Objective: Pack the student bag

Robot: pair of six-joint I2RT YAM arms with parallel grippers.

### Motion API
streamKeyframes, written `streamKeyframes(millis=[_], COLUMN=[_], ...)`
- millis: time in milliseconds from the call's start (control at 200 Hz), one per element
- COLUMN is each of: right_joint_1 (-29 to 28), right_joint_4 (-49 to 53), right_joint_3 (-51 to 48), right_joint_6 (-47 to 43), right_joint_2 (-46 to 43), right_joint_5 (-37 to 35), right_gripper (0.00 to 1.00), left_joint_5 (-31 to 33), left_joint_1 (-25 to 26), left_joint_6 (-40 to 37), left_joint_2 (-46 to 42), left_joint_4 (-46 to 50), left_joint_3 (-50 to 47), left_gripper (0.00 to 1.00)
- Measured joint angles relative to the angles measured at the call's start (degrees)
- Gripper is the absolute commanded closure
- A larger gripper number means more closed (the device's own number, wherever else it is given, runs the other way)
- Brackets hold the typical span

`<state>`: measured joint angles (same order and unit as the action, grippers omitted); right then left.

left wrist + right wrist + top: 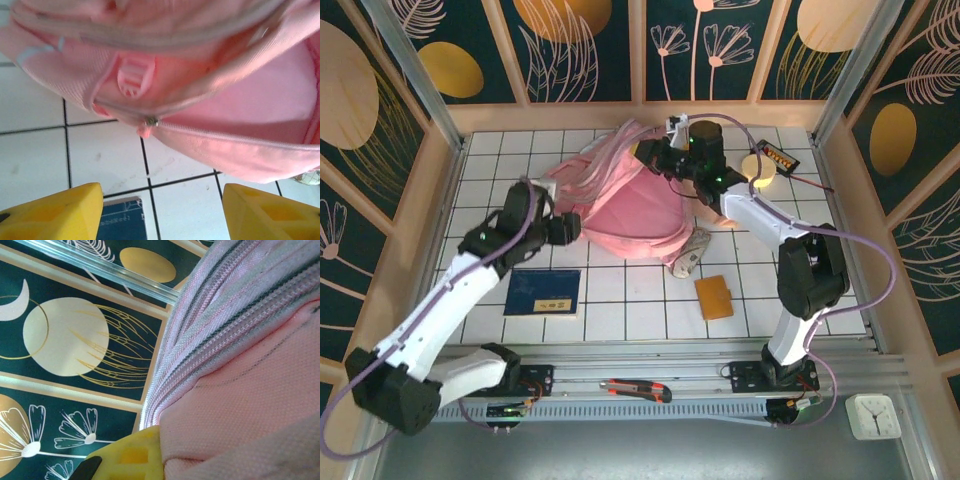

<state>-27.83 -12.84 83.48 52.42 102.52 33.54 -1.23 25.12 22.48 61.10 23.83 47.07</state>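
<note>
The student bag [625,205], a soft pink backpack, lies slumped on the white tiled table [620,315], toward its far middle, between the two arms; the right gripper [657,157] reaches over the bag's far edge with its jaws closed on the fabric there, and in the right wrist view one yellow finger [131,454] presses against pink weave beside a striped strap [220,305] (patterned wall panels stand behind); the left gripper [564,228] hovers at the bag's left side, jaws apart and nothing between them; in the left wrist view its yellow fingertips [65,210] frame bare tile just short of the bag, where a metal zip pull [150,121] sits on the zip line; a dark blue booklet [542,293] lies flat on the tiles near the left arm, apart from the bag; a pale grey mouse-shaped item [690,255] rests just beside the bag's near right corner, with an orange flat piece [714,297] a little nearer; a utility knife [635,390] sits on the rail between the arm bases.
</note>
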Motion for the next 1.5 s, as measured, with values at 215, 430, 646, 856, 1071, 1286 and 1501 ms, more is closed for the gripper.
streamKeyframes(millis=[215, 430, 646, 856, 1071, 1286, 1501], right_joint_1=[-0.02, -0.35, -1.20, -2.27, -2.82, -2.82, -2.60], right_joint_4=[4.61, 7.58, 9.33, 10.47, 11.04, 13.75, 15.41], right_joint_3=[4.37, 7.04, 8.79, 10.64, 12.68, 14.36, 14.64], right_joint_6=[0.02, 0.00, 0.02, 0.02, 0.04, -0.13, -1.11], right_joint_2=[1.07, 1.60, 2.14, 2.73, 4.20, 4.48, 4.48], right_joint_5=[0.02, -0.09, -0.70, -1.75, -2.62, -3.30, -3.48], right_gripper=[1.00, 1.00, 1.00, 1.00, 1.00, 1.00, 1.00], left_joint_5=[-5.14, -7.80, -10.64, -11.87, -11.43, -10.01, 0.35], left_joint_1=[-2.32, -5.35, -5.92, -6.88, -8.11, -9.90, -14.08], left_joint_6=[2.73, 2.19, 0.24, -1.49, -2.51, -2.97, -5.81], left_joint_2=[4.79, 10.05, 15.98, 20.92, 24.44, 25.00, 24.13], left_joint_4=[-12.20, -19.45, -23.23, -24.17, -24.98, -22.67, -14.27], left_joint_3=[-7.04, -7.43, -7.41, -5.57, -2.54, -1.11, 1.42], left_gripper=[0.47, 0.58, 0.62, 0.78, 1.00, 1.00, 1.00])
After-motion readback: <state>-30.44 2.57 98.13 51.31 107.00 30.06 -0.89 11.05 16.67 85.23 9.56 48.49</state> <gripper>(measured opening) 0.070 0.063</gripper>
